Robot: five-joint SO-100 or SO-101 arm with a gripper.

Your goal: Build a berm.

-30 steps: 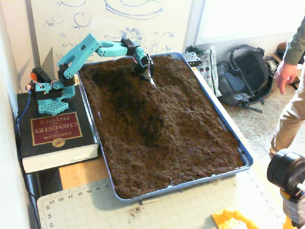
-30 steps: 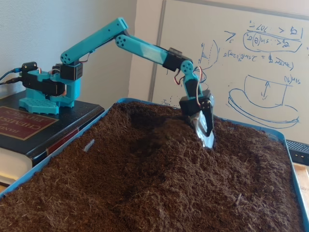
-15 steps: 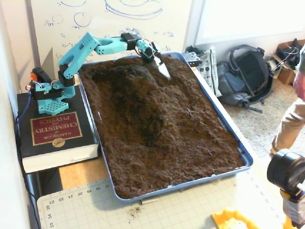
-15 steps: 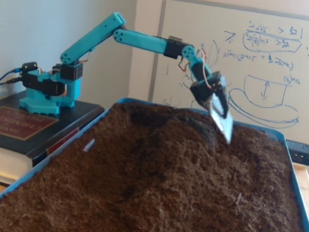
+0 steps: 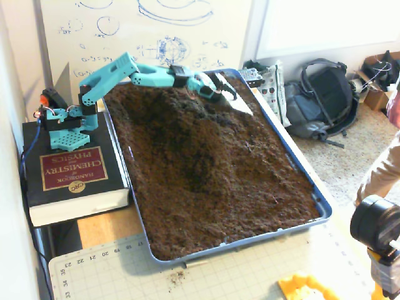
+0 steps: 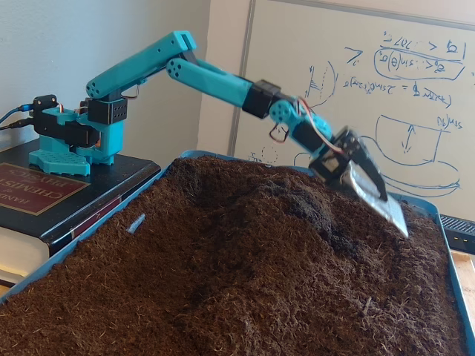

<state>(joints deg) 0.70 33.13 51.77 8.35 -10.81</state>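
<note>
One berm [image 5: 187,134] lengthwise along tray [image 5: 315,197]

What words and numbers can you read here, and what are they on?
"HANDBOOK OF CHEMISTRY AND PHYSICS", upside down: book cover under the arm.
"CRC": gold seal on that cover.
"CHEMIS…", cut off: book.
"19 20 21 22 23", "33 34": cutting mat.
Whiteboard scribbles: unreadable.

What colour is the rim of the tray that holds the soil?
The tray's rim is blue, clearest in the fixed view from above.
</note>
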